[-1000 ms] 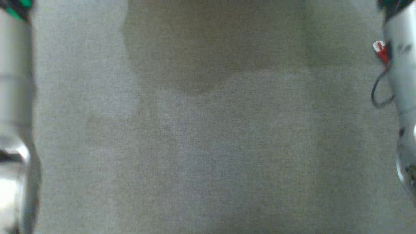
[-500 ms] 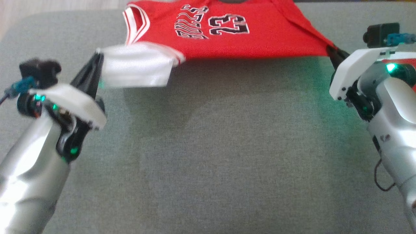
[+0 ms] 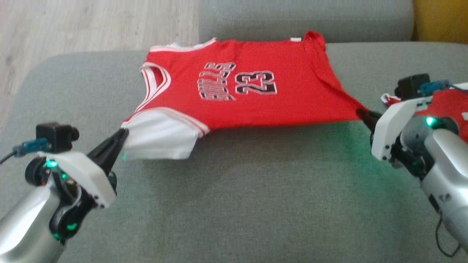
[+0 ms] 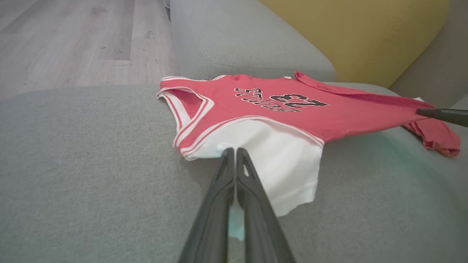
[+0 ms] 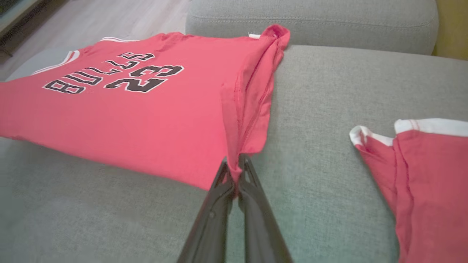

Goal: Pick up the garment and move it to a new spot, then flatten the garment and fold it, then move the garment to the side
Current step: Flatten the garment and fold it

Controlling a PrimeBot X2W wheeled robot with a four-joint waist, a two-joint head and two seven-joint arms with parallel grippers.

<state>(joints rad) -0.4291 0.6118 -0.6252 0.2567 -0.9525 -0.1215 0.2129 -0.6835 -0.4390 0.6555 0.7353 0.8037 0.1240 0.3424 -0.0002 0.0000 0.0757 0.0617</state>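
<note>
Fingers (image 4: 225,182) of our left gripper (image 3: 122,133) pinch shut on the white side panel (image 3: 161,137) of the red jersey (image 3: 237,98) while our right gripper (image 3: 362,114) clamps its opposite red edge, so we hold it stretched taut, low over the grey sofa cushion (image 3: 256,204), ready to flatten.

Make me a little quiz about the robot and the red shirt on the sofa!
1. True or false: the left gripper and the right gripper are both shut on the jersey.
2. Which number is printed on the jersey? A) 32 B) 23 C) 7
3. Fill in: the left gripper pinches the jersey at its ____ side panel.
Key: 1 true; 2 B; 3 white.
</note>
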